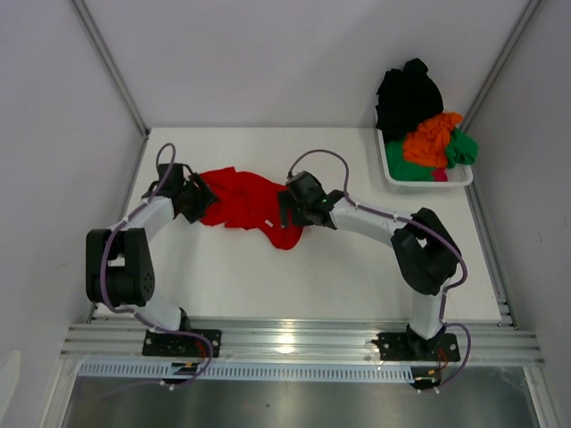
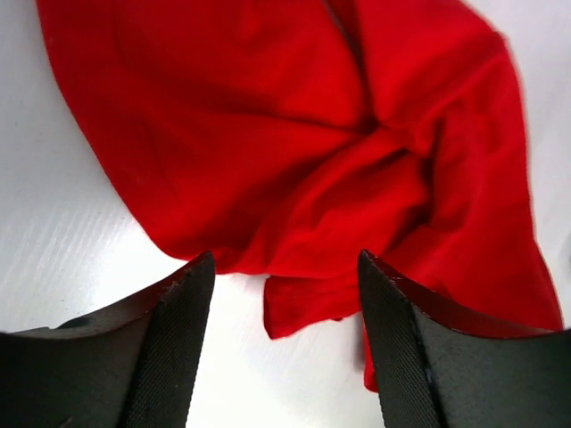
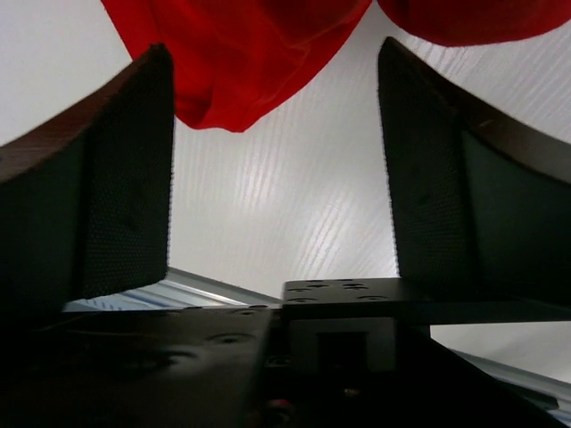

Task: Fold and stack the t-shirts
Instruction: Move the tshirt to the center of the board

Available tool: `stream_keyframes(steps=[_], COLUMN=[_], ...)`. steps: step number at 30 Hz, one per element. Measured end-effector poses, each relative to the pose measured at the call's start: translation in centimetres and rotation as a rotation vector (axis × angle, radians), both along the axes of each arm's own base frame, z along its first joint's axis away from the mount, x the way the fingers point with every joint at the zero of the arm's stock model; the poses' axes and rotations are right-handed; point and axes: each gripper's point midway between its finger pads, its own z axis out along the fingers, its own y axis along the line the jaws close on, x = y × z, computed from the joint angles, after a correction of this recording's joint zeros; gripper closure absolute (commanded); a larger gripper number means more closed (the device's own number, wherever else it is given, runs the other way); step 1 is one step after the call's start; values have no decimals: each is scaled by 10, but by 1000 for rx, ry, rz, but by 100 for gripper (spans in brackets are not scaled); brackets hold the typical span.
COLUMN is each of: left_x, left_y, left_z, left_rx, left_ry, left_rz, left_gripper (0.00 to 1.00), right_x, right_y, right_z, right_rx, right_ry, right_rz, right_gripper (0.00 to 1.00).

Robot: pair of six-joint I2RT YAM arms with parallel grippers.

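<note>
- Your left gripper (image 2: 285, 260) sits at the left end of the red t-shirt (image 1: 245, 201), its jaws spread apart with nothing pinched between them.
- From the left wrist you see its two black fingers (image 2: 169, 339) flanking a small flap at the shirt's near hem. The flap lies on the white table (image 1: 294, 276) in the gap, and you cannot tell whether either pad touches it.
- Your right gripper (image 3: 275, 45) sits at the shirt's right end, jaws spread wide and holding nothing.
- From the right wrist you see bare table between its textured pads (image 3: 116, 178). A rounded lobe of red cloth lies just past the tip of the finger on the left of that view, and another red edge shows at the top right.
- You find the red t-shirt crumpled and unfolded on the far half of the table. It stretches sideways between the two grippers, with a rounded lobe trailing toward the near edge beside the right gripper.
- Its creases gather into a bunch of folds near the middle, as the left wrist view shows.
- You have the other t-shirts heaped in a white basket (image 1: 428, 185) at the far right corner of the table, well apart from the red one.
- In that heap a black t-shirt (image 1: 409, 94) stands highest at the back and an orange t-shirt (image 1: 433, 138) lies in front of it. A green t-shirt (image 1: 462, 147) spills over the right rim, and a sliver of a pink t-shirt (image 1: 439, 176) shows at the front wall.
</note>
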Motion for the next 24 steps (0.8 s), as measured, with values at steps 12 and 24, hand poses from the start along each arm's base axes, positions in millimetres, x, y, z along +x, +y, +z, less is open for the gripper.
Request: stream_keyframes(steps=[12,24], left_x=[21,7], left_y=[-11,-27], left_z=[-13,-19], left_rx=[75,160], left_ry=[60,99], left_rz=[30,-48], left_gripper=[55,45], right_x=[34,15], right_y=[-31,-114], right_z=[-14,66], right_rx=[9,85], right_ry=[23,-67], right_rz=[-66,-189], right_gripper=[100,97])
